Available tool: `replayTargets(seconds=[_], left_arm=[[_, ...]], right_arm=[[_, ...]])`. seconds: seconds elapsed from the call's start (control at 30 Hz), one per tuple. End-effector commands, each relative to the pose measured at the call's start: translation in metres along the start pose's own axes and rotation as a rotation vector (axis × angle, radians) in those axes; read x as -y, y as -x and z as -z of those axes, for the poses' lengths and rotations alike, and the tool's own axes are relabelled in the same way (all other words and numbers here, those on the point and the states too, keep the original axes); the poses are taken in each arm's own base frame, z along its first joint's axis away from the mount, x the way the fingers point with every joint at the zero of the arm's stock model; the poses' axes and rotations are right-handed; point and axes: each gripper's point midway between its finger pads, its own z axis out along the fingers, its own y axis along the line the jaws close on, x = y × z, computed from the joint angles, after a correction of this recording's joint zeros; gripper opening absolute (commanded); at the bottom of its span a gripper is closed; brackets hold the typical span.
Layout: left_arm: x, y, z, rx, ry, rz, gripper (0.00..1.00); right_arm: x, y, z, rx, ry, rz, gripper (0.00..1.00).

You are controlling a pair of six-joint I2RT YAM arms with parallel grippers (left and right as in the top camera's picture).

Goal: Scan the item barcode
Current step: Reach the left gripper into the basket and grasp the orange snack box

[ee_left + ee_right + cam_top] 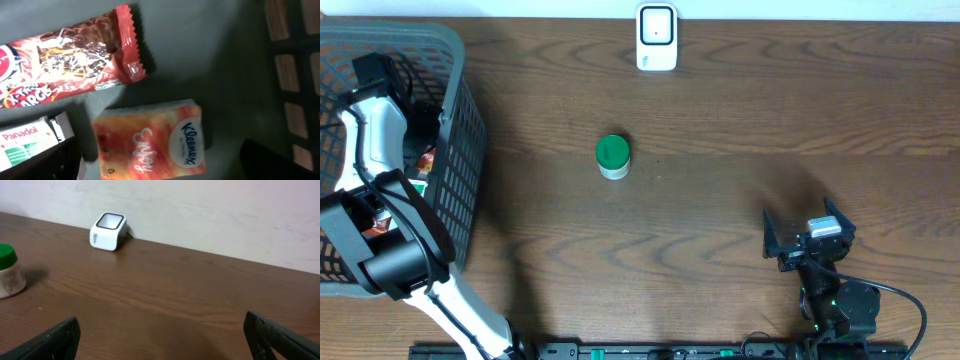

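Left gripper point(160, 163) gapes wide inside the basket point(460, 120) at left, over a Kleenex pack point(150, 142); right gripper point(167, 342), equally wide, sits lower right. Mid-frame stands a green-capped jar point(612, 157); barcode scanner point(656, 38) top centre.

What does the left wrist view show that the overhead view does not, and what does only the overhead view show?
Only the left wrist view: the readable print on a red snack bar wrapper, a Kleenex tissue pack and a Panadol box, lying apart on the floor of the grey mesh basket.
Only the overhead view: the white barcode scanner at the far edge of the table, a green-lidded jar standing mid-table, and the right gripper, open.
Both: the basket itself and items in it, from inside in one, from above in the other.
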Motion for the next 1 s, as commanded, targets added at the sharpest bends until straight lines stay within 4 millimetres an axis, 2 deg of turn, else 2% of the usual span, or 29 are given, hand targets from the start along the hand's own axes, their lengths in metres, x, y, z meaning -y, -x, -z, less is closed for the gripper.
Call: replayTargets(seconds=[0.0, 0.2, 0.57, 0.73, 0.97], left_arm=[[0.003, 0.001, -0.004, -0.002, -0.011, -0.007, 0.98], [0.004, 0.002, -0.011, 0.0, -0.012, -0.006, 0.98], [-0.004, -0.013, -0.046, -0.062, 0.045, 0.008, 0.98], [-0.006, -0.017, -0.053, -0.08, 0.057, 0.029, 0.99], [-0.008, -0.02, -0.052, -0.093, 0.066, 0.026, 0.79]], right_arm=[[0.0, -0.002, 0.0, -0.006, -0.001, -0.011, 0.99], [-0.001, -0.002, 0.0, -0.006, 0.0, -0.011, 0.99], [-0.001, -0.002, 0.0, -0.006, 0.0, -0.011, 0.99], [-0.001, -0.002, 0.0, -0.006, 0.0, -0.011, 0.99], [-0.001, -0.002, 0.0, -0.006, 0.0, -0.011, 0.99]])
